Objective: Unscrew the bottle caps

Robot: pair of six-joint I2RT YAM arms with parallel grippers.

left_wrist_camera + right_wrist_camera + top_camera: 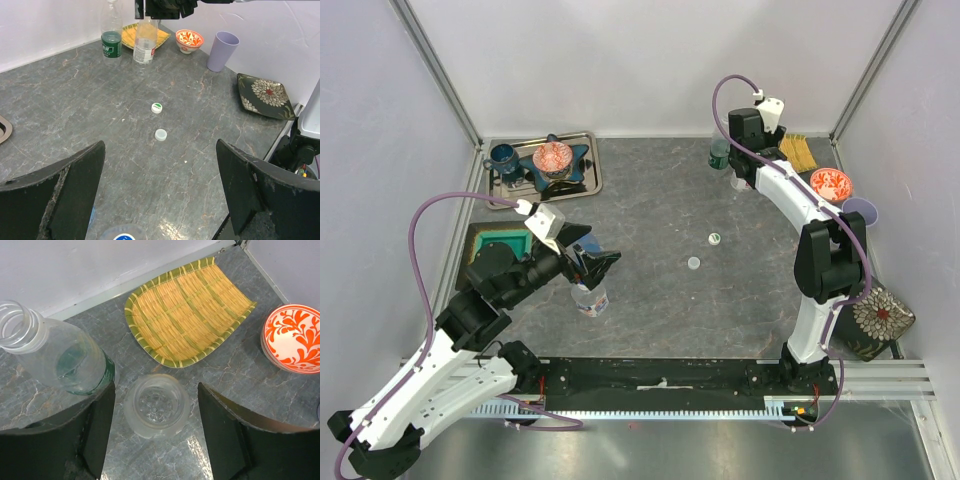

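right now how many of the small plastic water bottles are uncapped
Done: the green-labelled clear plastic bottle and the plain clear plastic bottle stand open-necked; a white-green round cap and a pale round cap lie loose. In hand: the right gripper stands open around the plain bottle. Still to do: the blue-capped bottle beneath the open left gripper.

bright, even, diffuse light falls from above the tabletop (660, 290), so shadows on it are short and soft, faint beneath the arms. the white walls around the tabletop look flat and slightly washed out. the metal tray (595, 165) at the tabletop's far left corner and the steel strip (650, 445) along its near edge show a mild sheen. the right wrist view has a pale glare patch on the tabletop. close to the lens, the left hand (160, 147) has dark, soft-edged fingers (70, 190), and the bottle top (125, 234) is blurred
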